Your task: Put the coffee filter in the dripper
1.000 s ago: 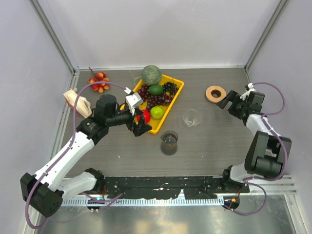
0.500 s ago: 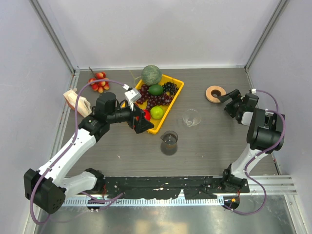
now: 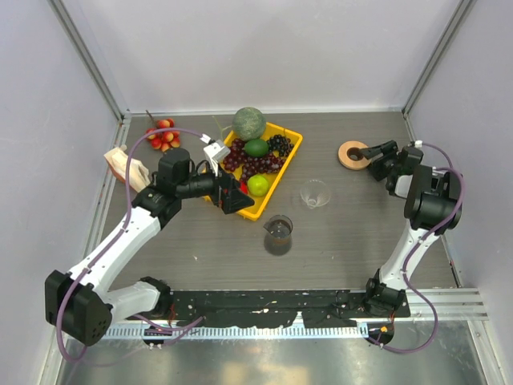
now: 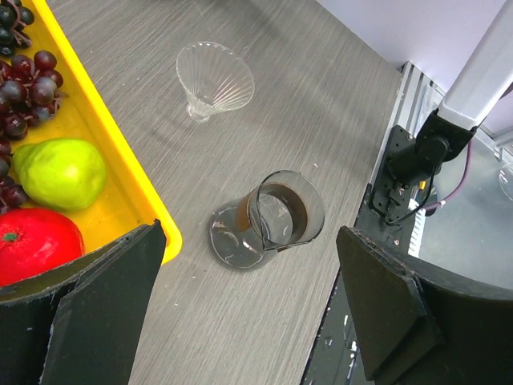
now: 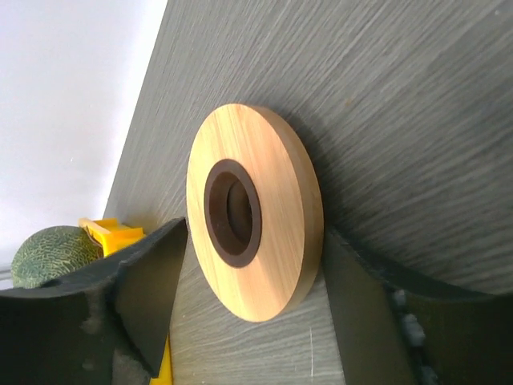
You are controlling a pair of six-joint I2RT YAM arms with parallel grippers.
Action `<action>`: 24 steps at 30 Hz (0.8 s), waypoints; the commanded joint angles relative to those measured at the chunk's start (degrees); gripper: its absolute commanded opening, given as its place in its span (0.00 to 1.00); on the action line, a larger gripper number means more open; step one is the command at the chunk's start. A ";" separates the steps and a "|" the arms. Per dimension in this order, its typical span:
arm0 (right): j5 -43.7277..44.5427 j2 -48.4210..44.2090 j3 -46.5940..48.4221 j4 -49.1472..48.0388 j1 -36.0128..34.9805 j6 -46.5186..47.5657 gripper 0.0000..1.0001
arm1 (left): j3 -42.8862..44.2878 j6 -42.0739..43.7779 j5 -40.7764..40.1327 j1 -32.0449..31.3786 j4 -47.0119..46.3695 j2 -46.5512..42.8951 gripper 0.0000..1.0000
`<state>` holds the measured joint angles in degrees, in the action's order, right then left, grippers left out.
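Observation:
The clear ribbed dripper [image 3: 314,193] stands on the table right of the yellow tray, and appears at the top of the left wrist view [image 4: 215,79]. No coffee filter shows in any view. My left gripper [image 3: 232,195] hovers wide open at the tray's near edge, empty, above the tabletop [image 4: 250,241]. At the back right, my right gripper [image 3: 365,153] reaches the tan wooden ring [image 3: 350,155]. In the right wrist view its fingers [image 5: 152,297] sit against both sides of the ring [image 5: 272,168], which lies flat on the table.
A dark smoky glass cup [image 3: 278,229] stands just near of the dripper [image 4: 276,215]. The yellow tray [image 3: 275,186] holds grapes, limes, a red fruit and a melon. A beige paper bundle [image 3: 128,166] and red fruits [image 3: 163,135] lie at the far left.
My right gripper has come down to the wooden ring and narrowed onto it. The left arm shifted slightly, its gripper still wide open.

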<state>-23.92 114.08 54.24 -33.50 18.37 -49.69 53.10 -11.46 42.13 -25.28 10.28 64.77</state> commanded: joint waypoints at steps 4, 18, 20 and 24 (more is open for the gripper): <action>0.02 2.37 2.45 -3.06 -0.70 -1.81 0.48 | -2.03 -1.37 1.82 0.58 -5.36 -0.26 0.99; -15.00 -21.85 -7.91 -7.99 1.58 -1.90 0.05 | -2.13 -1.28 1.47 1.63 -0.98 -6.49 0.99; -20.18 -27.82 -8.27 -7.11 1.84 -2.07 0.05 | -1.16 -0.76 1.46 2.07 1.31 -7.90 0.99; -31.61 -38.83 -8.88 -6.32 1.58 -4.70 0.05 | 1.82 -0.58 3.21 2.51 6.23 -10.36 0.99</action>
<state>-41.50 86.35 45.12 -35.94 20.27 -52.47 50.26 -12.97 42.68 -23.40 12.10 57.23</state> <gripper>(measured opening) 0.214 0.993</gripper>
